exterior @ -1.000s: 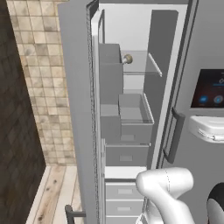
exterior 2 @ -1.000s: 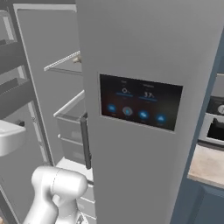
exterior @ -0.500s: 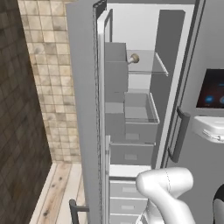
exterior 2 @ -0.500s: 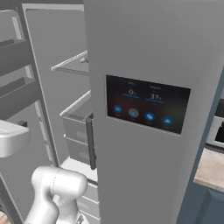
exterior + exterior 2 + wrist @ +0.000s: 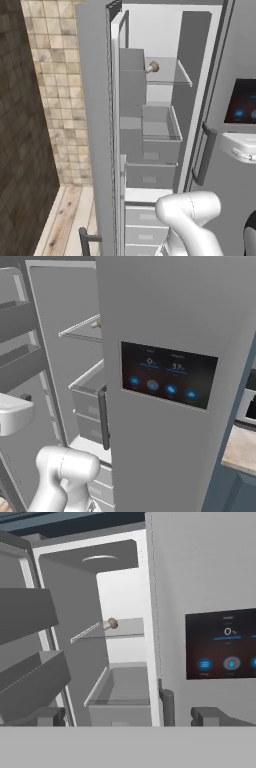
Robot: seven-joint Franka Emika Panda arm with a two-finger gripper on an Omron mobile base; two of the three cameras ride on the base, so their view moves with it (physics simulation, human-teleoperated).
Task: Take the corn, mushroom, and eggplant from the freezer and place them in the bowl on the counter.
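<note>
The freezer (image 5: 150, 125) stands open, its narrow door (image 5: 97, 125) swung out to the left. On its upper glass shelf (image 5: 120, 629) lies the mushroom (image 5: 112, 623), a small tan lump, also visible as the mushroom (image 5: 152, 66) and the mushroom (image 5: 96, 322). My gripper (image 5: 129, 716) is open with nothing between its fingertips (image 5: 50, 716), facing the compartment from some way off, below the mushroom's shelf. The corn, the eggplant and the bowl are out of view. A beige sliver of the counter (image 5: 242, 448) lies at the far right.
The other fridge door with its dark touch panel (image 5: 167, 378) and a dark vertical handle (image 5: 103, 416) borders the opening on the right. A grey bin (image 5: 117, 694) sits under the shelf, drawers (image 5: 147, 220) lower down. Door bins (image 5: 30, 652) jut out on the left.
Both base views have shifted, so the base has driven: the freezer opening slid rightward in the left view but looks no closer. The mushroom stays on its shelf. The gripper stays open.
</note>
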